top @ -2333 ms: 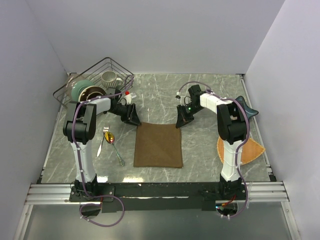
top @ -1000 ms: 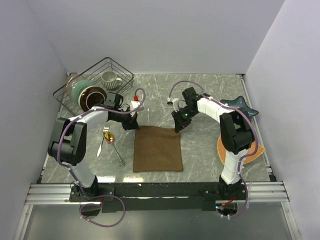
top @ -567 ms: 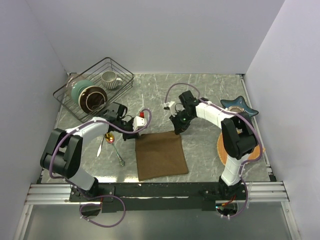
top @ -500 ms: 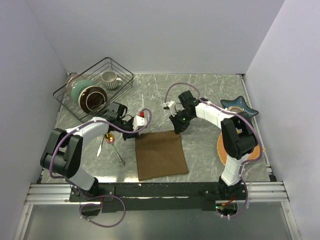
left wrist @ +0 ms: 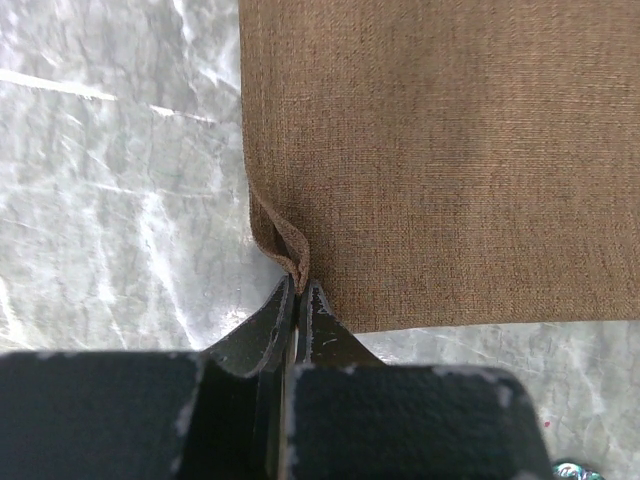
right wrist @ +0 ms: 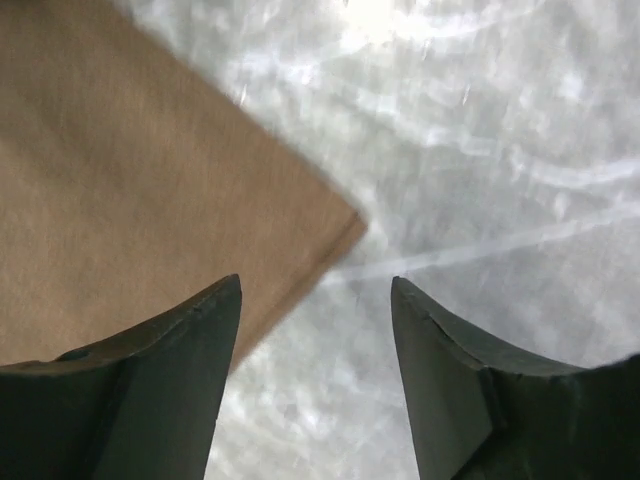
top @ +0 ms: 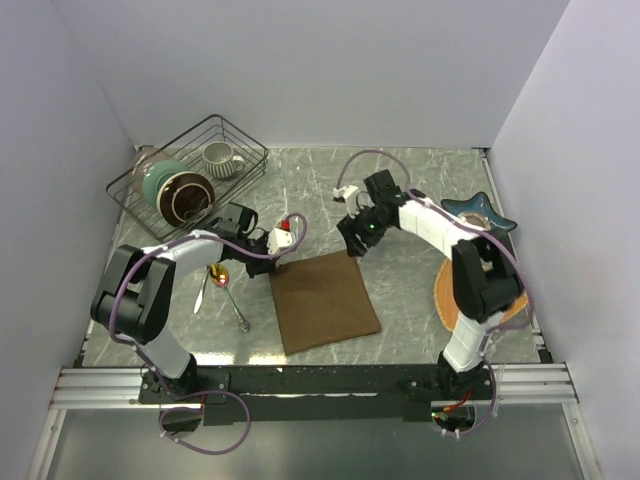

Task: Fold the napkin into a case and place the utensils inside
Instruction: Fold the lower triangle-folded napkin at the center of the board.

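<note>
Marble table [top: 410, 290], white walls. Napkin [top: 325, 300] flat at centre, lying askew. Left gripper [left wrist: 298, 288] clenched on napkin's far-left corner, cloth pinched into small fold. Right gripper [right wrist: 315, 285] spread wide, empty, above far-right corner. Utensils [top: 221, 276] on table, left of napkin.

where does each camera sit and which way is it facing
top external: above, behind the bases, looking down on the table; left arm and right arm show
left wrist: over the napkin's corner, looking down; left gripper shows, pinching it
right wrist: over another napkin corner, looking down; right gripper shows, open
all share the napkin
</note>
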Robot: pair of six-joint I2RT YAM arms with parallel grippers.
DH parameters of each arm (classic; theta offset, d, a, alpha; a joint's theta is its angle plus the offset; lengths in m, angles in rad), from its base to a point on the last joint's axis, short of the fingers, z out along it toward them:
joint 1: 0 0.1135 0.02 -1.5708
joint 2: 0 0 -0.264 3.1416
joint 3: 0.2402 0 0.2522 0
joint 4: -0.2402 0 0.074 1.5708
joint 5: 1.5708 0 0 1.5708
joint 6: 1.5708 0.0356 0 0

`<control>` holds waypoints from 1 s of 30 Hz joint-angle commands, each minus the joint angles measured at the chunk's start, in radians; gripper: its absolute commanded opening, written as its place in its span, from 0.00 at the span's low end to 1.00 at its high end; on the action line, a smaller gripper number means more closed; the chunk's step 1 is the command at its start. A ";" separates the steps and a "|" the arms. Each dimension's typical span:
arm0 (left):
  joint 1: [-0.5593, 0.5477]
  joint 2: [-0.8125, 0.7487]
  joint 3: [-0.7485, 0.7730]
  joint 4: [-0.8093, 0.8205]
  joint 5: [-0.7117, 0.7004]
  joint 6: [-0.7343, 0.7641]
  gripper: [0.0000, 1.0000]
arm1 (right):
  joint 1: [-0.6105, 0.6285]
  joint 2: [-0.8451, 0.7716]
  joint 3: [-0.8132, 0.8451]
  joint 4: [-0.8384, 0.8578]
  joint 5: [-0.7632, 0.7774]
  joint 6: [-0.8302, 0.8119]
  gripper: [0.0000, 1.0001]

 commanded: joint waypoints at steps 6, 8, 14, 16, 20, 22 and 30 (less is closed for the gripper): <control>0.004 0.022 0.050 0.016 0.020 -0.065 0.01 | 0.120 -0.500 -0.303 0.051 -0.052 -0.180 0.52; 0.004 0.027 0.058 0.018 0.028 -0.082 0.01 | 0.203 -0.540 -0.369 0.086 0.016 -0.220 0.48; 0.007 0.036 0.076 0.026 0.057 -0.121 0.01 | 0.463 -0.459 -0.430 0.221 0.208 -0.202 0.40; 0.007 0.031 0.072 0.032 0.063 -0.117 0.01 | 0.504 -0.419 -0.420 0.267 0.243 -0.192 0.39; 0.008 0.007 0.064 0.035 0.086 -0.108 0.01 | 0.540 -0.338 -0.406 0.342 0.329 -0.187 0.36; 0.010 -0.008 0.041 0.041 0.095 -0.093 0.01 | 0.543 -0.327 -0.413 0.356 0.338 -0.208 0.35; 0.010 -0.027 0.018 0.044 0.105 -0.081 0.01 | 0.517 -0.463 -0.542 0.390 0.322 -0.216 0.34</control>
